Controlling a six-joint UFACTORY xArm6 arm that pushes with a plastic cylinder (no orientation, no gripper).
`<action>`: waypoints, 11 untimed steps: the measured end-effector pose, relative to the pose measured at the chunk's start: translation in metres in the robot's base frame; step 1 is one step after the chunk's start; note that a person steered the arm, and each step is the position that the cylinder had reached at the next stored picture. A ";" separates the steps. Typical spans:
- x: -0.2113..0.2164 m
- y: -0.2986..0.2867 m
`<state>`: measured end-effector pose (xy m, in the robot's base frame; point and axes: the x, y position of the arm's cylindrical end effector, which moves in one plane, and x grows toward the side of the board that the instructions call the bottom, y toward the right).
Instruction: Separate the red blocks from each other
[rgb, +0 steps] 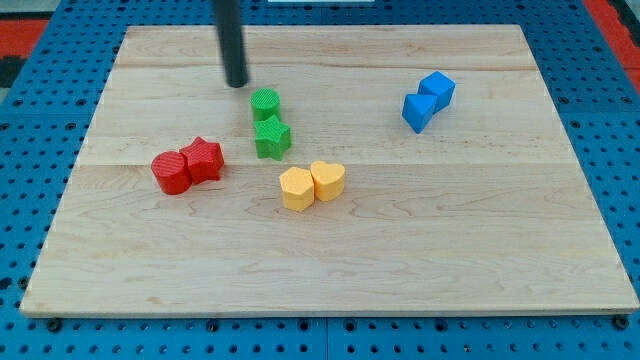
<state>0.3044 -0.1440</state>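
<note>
your two red blocks touch: a ridged red cylinder (171, 172) and a red star-shaped block (204, 160) on the pale wooden surface (450, 220). they lie below and left of my tip (237, 85), well apart from it. you have no fingers here, only the rod. no writing shows.

Two red blocks (187, 165), two green (268, 124), two yellow (312, 184), two blue (428, 100); pale striped wooden board (450, 230); dark rod (232, 40).
</note>
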 end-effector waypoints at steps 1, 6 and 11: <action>0.026 -0.060; 0.182 0.014; 0.152 0.026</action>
